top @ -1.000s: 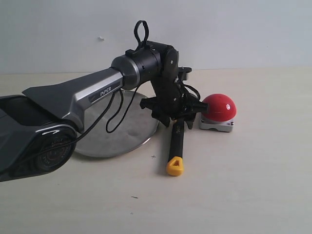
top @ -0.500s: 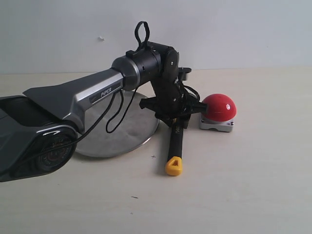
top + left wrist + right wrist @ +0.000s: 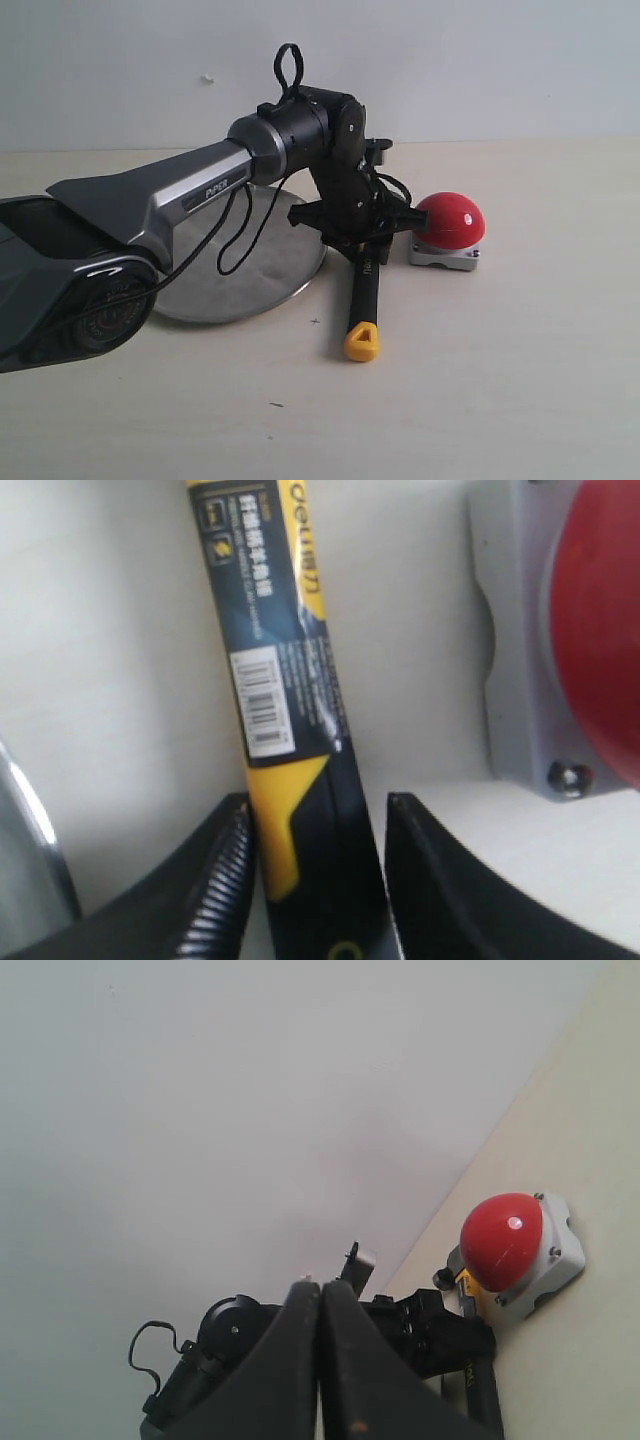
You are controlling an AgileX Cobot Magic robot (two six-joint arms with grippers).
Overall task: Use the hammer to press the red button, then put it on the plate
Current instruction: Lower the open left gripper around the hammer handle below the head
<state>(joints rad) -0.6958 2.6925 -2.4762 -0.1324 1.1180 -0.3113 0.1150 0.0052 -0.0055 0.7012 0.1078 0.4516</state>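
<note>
The hammer (image 3: 365, 292) lies on the table between the plate (image 3: 250, 285) and the red button (image 3: 450, 218), its yellow looped end toward the front. My left gripper (image 3: 362, 245) points down over the upper handle, shut on it. In the left wrist view both fingers (image 3: 225, 860) press against the black and yellow handle (image 3: 285, 660), with the red button (image 3: 600, 630) on its grey base close beside it. My right gripper (image 3: 322, 1285) is shut and empty, off to the side, looking at the button (image 3: 500, 1240). The left arm hides the hammer's head.
The left arm (image 3: 200, 190) stretches over the plate from the left, with a loose black cable hanging below it. The plate's rim (image 3: 30, 860) lies close by the left finger. A pale wall stands behind the table.
The left jaws have closed in on the hammer handle. The hammer's yellow end has shifted slightly. The right gripper has not moved.
</note>
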